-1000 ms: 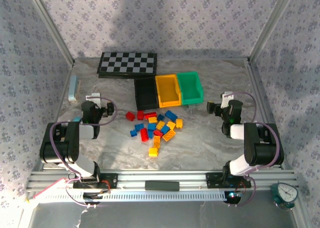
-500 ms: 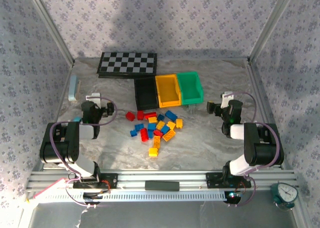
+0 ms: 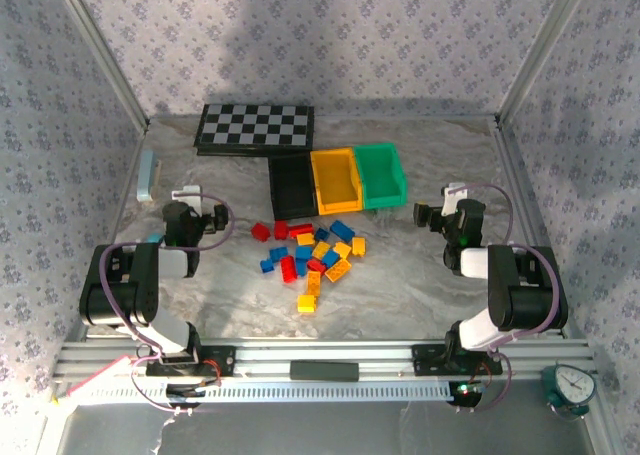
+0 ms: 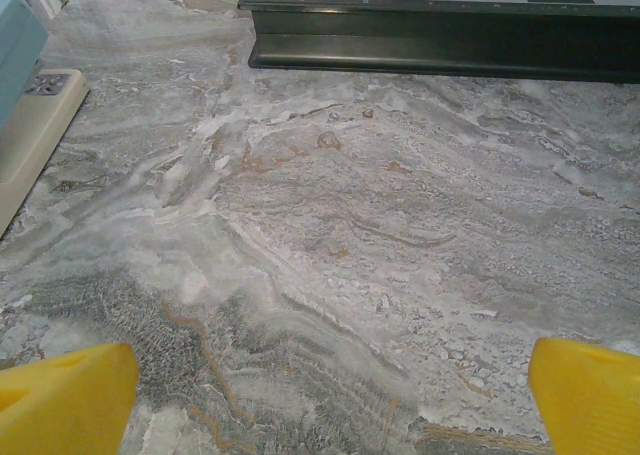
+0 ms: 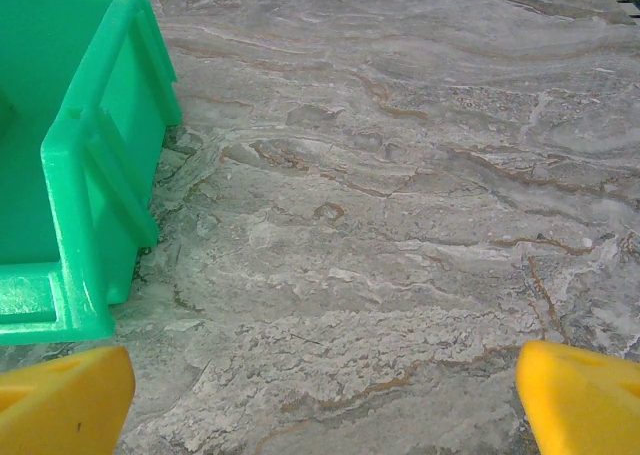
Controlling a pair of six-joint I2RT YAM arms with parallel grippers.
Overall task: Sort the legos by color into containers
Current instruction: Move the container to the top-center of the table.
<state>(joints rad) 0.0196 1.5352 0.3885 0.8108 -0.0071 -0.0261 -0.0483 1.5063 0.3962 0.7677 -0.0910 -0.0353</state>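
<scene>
Several red, blue and yellow-orange legos (image 3: 312, 254) lie scattered mid-table, just in front of three containers in a row: black (image 3: 291, 185), yellow (image 3: 336, 180) and green (image 3: 381, 174). My left gripper (image 3: 191, 206) rests low at the left of the pile, open, its yellow fingertips (image 4: 65, 400) wide apart over bare marble. My right gripper (image 3: 447, 206) sits low at the right, open with nothing between its fingertips (image 5: 580, 400). The green container (image 5: 70, 155) stands close on its left in the right wrist view.
A folded checkerboard (image 3: 256, 128) lies behind the containers; its dark edge (image 4: 440, 50) shows in the left wrist view. A pale blue and cream object (image 3: 148, 174) lies by the left wall. Metal frame posts and patterned walls enclose the table.
</scene>
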